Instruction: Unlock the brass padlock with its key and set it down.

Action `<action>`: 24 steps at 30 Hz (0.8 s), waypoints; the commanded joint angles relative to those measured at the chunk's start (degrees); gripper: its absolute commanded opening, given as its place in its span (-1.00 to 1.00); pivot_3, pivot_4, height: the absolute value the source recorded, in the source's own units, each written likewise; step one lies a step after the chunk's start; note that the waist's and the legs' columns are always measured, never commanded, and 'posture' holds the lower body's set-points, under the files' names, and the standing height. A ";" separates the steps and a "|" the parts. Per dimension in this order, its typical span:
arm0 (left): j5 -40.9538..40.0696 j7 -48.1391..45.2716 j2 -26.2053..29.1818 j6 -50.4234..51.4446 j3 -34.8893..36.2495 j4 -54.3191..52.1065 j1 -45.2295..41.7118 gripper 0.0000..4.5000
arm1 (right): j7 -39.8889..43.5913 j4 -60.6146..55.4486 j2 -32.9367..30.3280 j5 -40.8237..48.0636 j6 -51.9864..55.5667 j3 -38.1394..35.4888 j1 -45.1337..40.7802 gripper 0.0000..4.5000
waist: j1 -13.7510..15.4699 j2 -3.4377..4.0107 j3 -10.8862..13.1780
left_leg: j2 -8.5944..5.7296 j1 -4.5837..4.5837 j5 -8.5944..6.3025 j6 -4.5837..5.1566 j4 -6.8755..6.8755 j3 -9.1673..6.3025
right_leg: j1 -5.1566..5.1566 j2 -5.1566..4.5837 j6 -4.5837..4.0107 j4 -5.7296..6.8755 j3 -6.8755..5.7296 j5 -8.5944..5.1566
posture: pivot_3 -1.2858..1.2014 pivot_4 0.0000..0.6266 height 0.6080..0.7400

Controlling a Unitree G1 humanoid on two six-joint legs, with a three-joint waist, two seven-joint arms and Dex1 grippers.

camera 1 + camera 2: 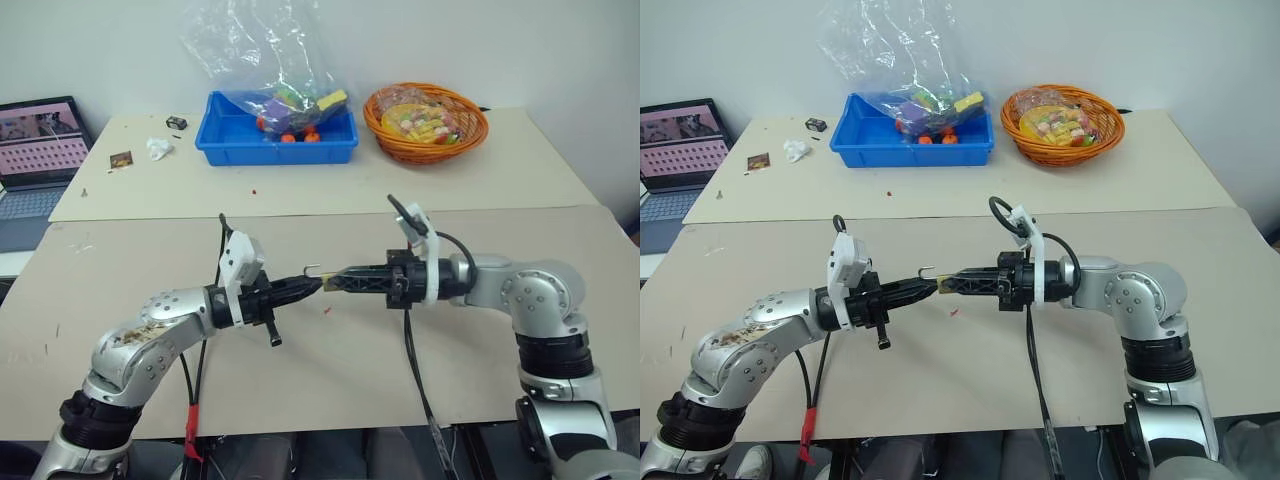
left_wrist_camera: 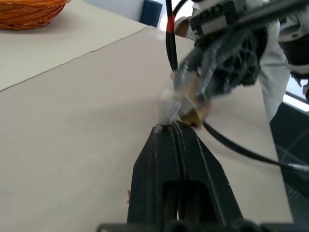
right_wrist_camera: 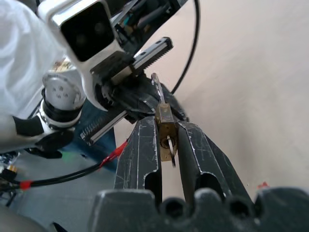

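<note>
My right tool [image 3: 166, 137] grips the brass padlock [image 3: 165, 123] between its two fingers, held level above the beige surface [image 1: 330, 390]. The key [image 3: 169, 149] sits in the padlock on the side facing my wrist. My left tool [image 1: 312, 286] is clenched, its tip meeting the padlock's silver shackle [image 1: 312, 268], which sticks out toward it. Farther back stand a blue bin [image 1: 230, 145] and an orange wicker basket [image 1: 472, 135].

Two light brown tables [image 1: 330, 190] pushed together, plain white wall [image 1: 480, 45] behind, a laptop [image 1: 35, 150] off to one side, soft even light
</note>
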 commanded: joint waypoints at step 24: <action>2.96 -0.86 -0.55 1.14 2.67 -3.61 1.26 -0.97 | -4.39 4.23 2.28 9.52 5.61 -7.42 -5.26 -0.92 | 0.11 0.00 0.00 | 0.03 0.00 0.00 -0.01 -0.01 0.02 | 0.01 0.00 -0.05 -0.04 0.03 0.02 | 0.03 -0.52 1.00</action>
